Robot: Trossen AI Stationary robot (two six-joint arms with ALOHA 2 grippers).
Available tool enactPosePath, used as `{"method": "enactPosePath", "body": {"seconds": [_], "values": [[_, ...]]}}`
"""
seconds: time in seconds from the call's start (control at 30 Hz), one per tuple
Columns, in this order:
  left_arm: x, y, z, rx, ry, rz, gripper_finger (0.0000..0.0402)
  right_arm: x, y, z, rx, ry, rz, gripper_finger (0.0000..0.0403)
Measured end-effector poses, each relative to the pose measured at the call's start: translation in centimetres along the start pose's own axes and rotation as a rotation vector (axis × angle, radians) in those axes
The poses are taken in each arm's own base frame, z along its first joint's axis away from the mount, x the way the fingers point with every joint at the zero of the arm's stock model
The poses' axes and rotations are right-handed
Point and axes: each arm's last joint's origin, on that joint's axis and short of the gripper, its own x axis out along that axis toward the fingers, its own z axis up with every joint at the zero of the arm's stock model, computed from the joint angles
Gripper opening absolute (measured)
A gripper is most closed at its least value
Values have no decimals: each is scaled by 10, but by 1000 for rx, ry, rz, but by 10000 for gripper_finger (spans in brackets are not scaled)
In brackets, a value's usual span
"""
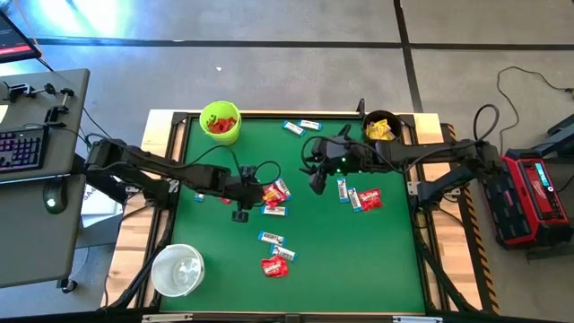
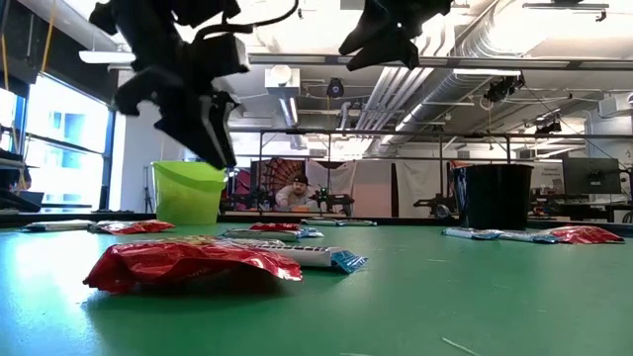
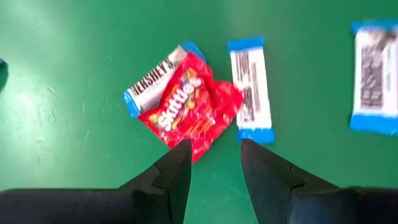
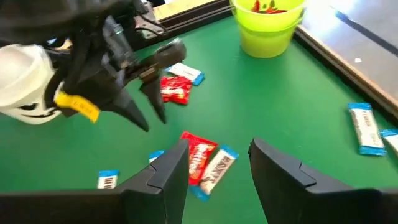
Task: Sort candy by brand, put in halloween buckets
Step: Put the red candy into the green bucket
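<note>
My left gripper (image 3: 214, 146) hangs open just above the green table (image 1: 215, 242), left of centre. Its fingertips point down at a red Skittles packet (image 3: 186, 109), which lies partly over a white-and-blue Hershey's bar (image 3: 151, 85). A second bar (image 3: 250, 96) lies beside them. My right gripper (image 1: 317, 184) hovers open, higher up, right of centre. The lime green bucket (image 1: 220, 122) at the far left holds red packets. The black bucket (image 1: 381, 128) at the far right holds yellow packets. The white bucket (image 1: 178, 269) stands near left.
More candy lies scattered about. A red packet with two bars (image 1: 359, 197) is right of centre, two bars (image 1: 301, 126) lie near the far edge, and two bars with a red packet (image 1: 276, 256) lie toward the near edge. A person sits far behind the table (image 2: 294, 193).
</note>
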Motion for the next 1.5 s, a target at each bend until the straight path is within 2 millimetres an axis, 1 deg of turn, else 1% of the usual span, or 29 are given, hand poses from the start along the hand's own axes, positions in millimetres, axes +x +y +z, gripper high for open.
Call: {"method": "enactPosePath", "body": {"seconds": [0.13, 0.33, 0.47, 0.83, 1.07, 1.17, 1.37, 1.4, 1.5], "values": [[9, 2, -7, 58, 30, 4, 131, 1, -5, 2, -10, 2, -1, 156], [25, 5, -9, 120, 36, 13, 131, 2, -12, 3, -24, 1, -10, 156], [37, 3, -10, 170, 53, -2, 131, 2, -14, 4, -28, 1, -18, 156], [68, -4, -15, 213, 101, -8, 131, 3, -20, 5, -54, 1, -37, 156], [75, -4, -14, 225, 104, 11, 128, 3, -23, 6, -60, 0, -46, 156], [76, -4, -13, 221, 89, 17, 107, 3, -23, 6, -71, 1, -46, 156], [76, -4, -13, 202, 89, 11, 14, 3, -23, 6, -84, 1, -46, 156], [77, -4, -14, 191, 89, 12, 8, 3, -23, 6, -83, 1, -46, 156], [77, -2, -14, 151, 95, 18, 5, 3, -23, 6, -81, 1, -46, 156]]}}
